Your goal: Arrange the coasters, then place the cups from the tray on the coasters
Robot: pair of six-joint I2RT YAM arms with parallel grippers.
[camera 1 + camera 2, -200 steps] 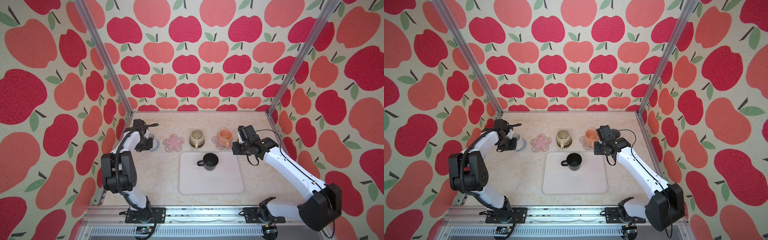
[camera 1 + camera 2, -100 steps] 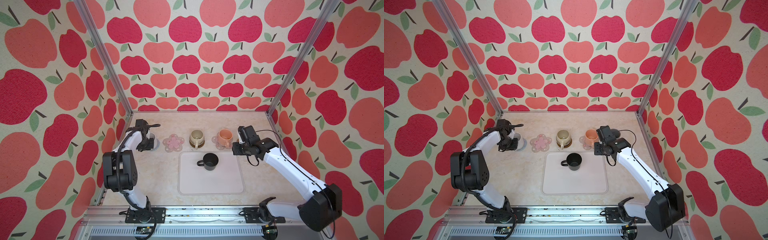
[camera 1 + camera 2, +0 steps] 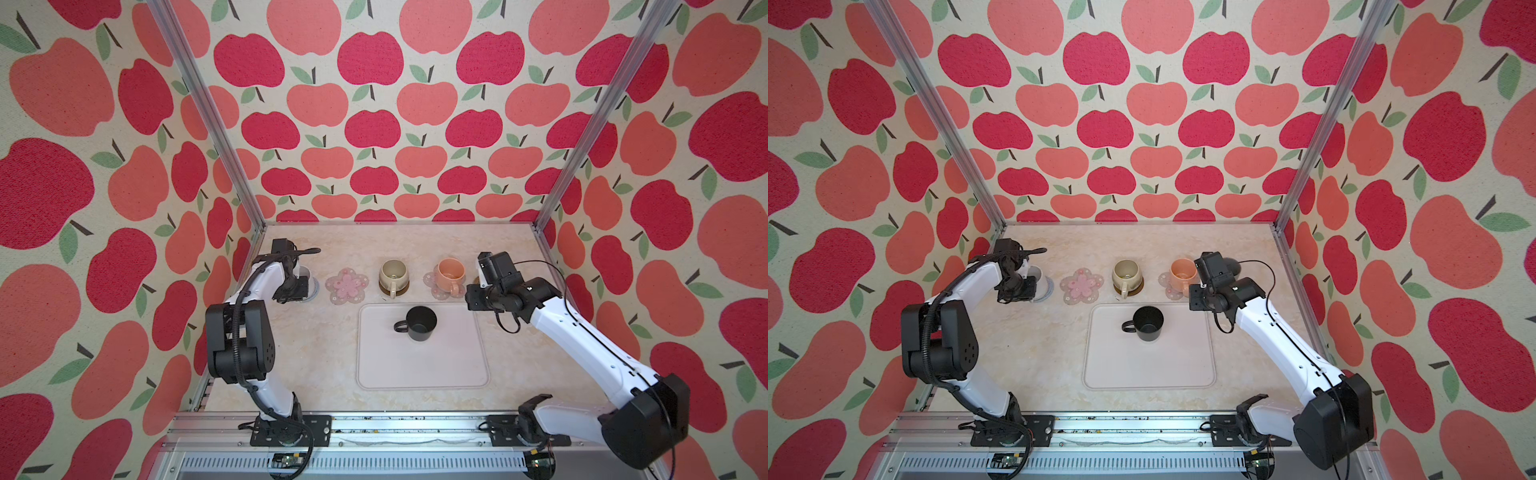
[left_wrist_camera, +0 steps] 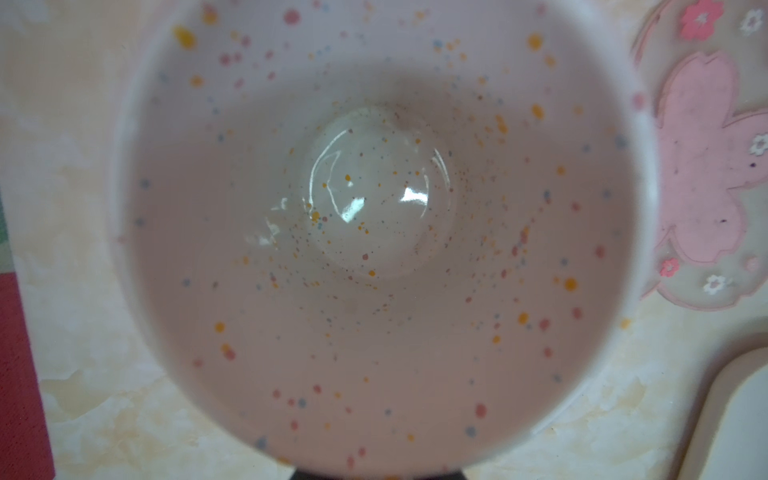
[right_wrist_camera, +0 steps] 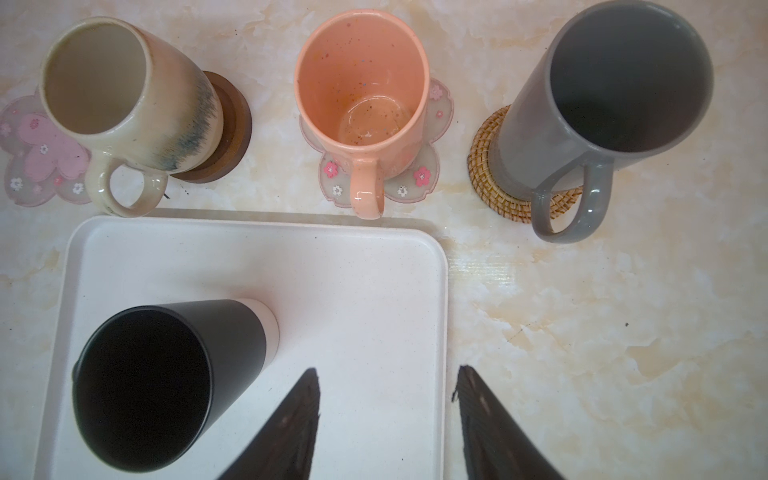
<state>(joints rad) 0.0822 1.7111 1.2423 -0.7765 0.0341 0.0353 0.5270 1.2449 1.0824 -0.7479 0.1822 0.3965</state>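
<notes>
A white speckled cup point(image 4: 374, 208) stands on the grey coaster point(image 3: 316, 286) at the far left, and my left gripper point(image 3: 297, 286) is shut on it. One pink flower coaster point(image 3: 347, 286) lies bare beside it. The cream cup point(image 5: 124, 95) sits on the dark brown coaster point(image 5: 232, 124). The peach cup point(image 5: 361, 83) stands on the other pink flower coaster point(image 5: 424, 174), and the tall grey cup point(image 5: 602, 95) on the rattan coaster point(image 5: 486, 166). Only the black cup point(image 3: 419, 323) stands on the tray point(image 3: 415, 365). My right gripper point(image 5: 386, 386) hangs open over the tray's right edge, holding nothing.
The apple-patterned walls and metal posts point(image 3: 582, 124) close in the table on three sides. My right arm point(image 3: 582, 332) hides the grey cup in a top view. Bare marble tabletop point(image 3: 311, 353) lies left of the tray.
My left arm has shifted very slightly at the white cup. The right arm has shifted slightly too, and the cups have stayed where they were.
</notes>
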